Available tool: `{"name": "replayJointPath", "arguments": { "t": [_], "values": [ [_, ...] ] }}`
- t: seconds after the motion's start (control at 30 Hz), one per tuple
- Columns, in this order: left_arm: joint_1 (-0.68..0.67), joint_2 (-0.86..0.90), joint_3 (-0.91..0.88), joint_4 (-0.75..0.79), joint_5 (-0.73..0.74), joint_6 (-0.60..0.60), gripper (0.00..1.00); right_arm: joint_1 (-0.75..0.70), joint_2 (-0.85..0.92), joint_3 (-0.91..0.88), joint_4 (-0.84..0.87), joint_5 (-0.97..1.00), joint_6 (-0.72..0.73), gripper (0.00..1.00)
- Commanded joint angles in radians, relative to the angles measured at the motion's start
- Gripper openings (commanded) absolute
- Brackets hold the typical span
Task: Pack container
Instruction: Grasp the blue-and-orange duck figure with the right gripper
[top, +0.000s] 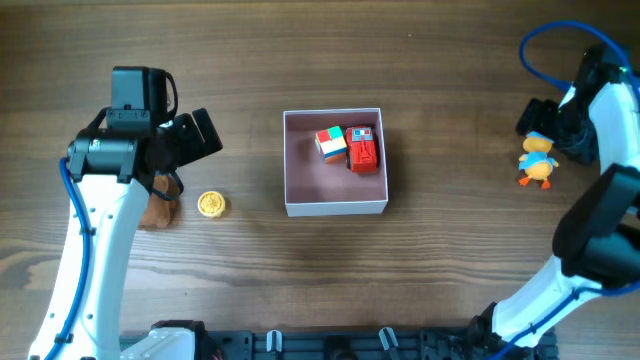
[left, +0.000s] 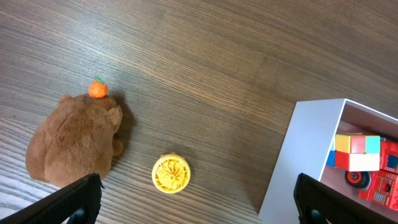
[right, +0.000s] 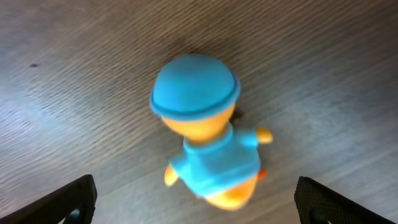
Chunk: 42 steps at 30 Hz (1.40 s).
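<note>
A: Where is the container (top: 336, 208) found?
B: It is seen mid-table, between the arms; a multicoloured cube (top: 331, 142) and a red truck (top: 364, 150) are lodged in its far right corner.
A: And the grippers?
B: The left gripper (left: 208, 200) is spread wide, nothing held, above a yellow disc (left: 171, 173) and a brown plush (left: 74, 143). The right gripper (right: 202, 202) is likewise spread wide and empty, over a duck toy (right: 208, 130).

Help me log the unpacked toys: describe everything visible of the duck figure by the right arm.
The duck figure is a glossy, plastic-looking toy: yellow-orange head and body, round blue cap, blue jacket, orange feet. It seems to lie flat on the wooden table, outside the container, on the right arm's side. The right gripper hovers open above it; only the table touches it.
</note>
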Motion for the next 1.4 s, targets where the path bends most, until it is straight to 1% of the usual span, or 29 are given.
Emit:
{"name": "replayJointPath", "arguments": {
  "t": [0.0,0.1,0.27,0.4,0.7,0.77,0.83,0.9,0.93,0.97,1.03,1.1,1.13,1.23,1.3,1.37],
  "values": [
    [0.006,-0.013,0.013,-0.001,-0.010,-0.016,1.00,-0.008,0.051,-0.011,0.024,-0.033,-0.046,1.00],
    [0.006,-0.013,0.013,-0.002,-0.010,-0.016,1.00,-0.008,0.085,-0.016,0.055,-0.035,-0.046,1.00],
    [0.006,-0.013,0.013,-0.002,-0.010,-0.016,1.00,-0.008,0.088,-0.016,0.100,-0.036,-0.073,1.00],
    [0.006,-0.013,0.013,-0.002,-0.010,-0.017,1.00,-0.020,0.111,-0.017,0.104,-0.082,-0.083,1.00],
    [0.006,-0.013,0.013,-0.006,-0.010,-0.016,1.00,-0.028,0.159,-0.019,0.103,-0.085,-0.080,0.99],
    [0.006,-0.013,0.013,-0.006,-0.010,-0.017,1.00,-0.028,0.159,-0.019,0.102,-0.089,-0.068,0.90],
    [0.006,-0.013,0.013,-0.006,-0.010,-0.016,1.00,-0.028,0.159,-0.019,0.095,-0.103,-0.068,0.77],
    [0.006,-0.013,0.013,-0.006,-0.010,-0.016,1.00,-0.028,0.159,-0.019,0.092,-0.125,-0.067,0.58],
    [0.006,-0.013,0.013,-0.006,-0.010,-0.016,1.00,-0.028,0.159,-0.019,0.090,-0.126,-0.058,0.50],
    [0.006,-0.013,0.013,-0.006,-0.010,-0.016,1.00,-0.028,0.159,-0.018,0.089,-0.126,-0.040,0.47],
    [0.006,-0.013,0.013,-0.006,-0.010,-0.016,1.00,-0.028,0.159,-0.018,0.087,-0.126,-0.038,0.36],
    [0.006,-0.013,0.013,-0.009,-0.010,-0.017,1.00,-0.028,0.159,-0.018,0.085,-0.126,-0.034,0.12],
    [0.006,-0.013,0.013,-0.010,-0.010,-0.017,1.00,-0.028,0.159,-0.018,0.080,-0.126,-0.014,0.04],
    [0.019,-0.013,0.013,-0.010,-0.010,-0.017,1.00,-0.021,0.139,-0.018,0.061,-0.145,0.012,0.04],
    [0.051,-0.018,0.013,-0.010,-0.010,-0.016,1.00,0.003,0.092,-0.013,0.048,-0.179,0.014,0.05],
    [0.075,-0.023,0.013,-0.013,-0.010,-0.016,1.00,0.071,-0.017,0.003,0.034,-0.185,0.037,0.04]
  ]
}}
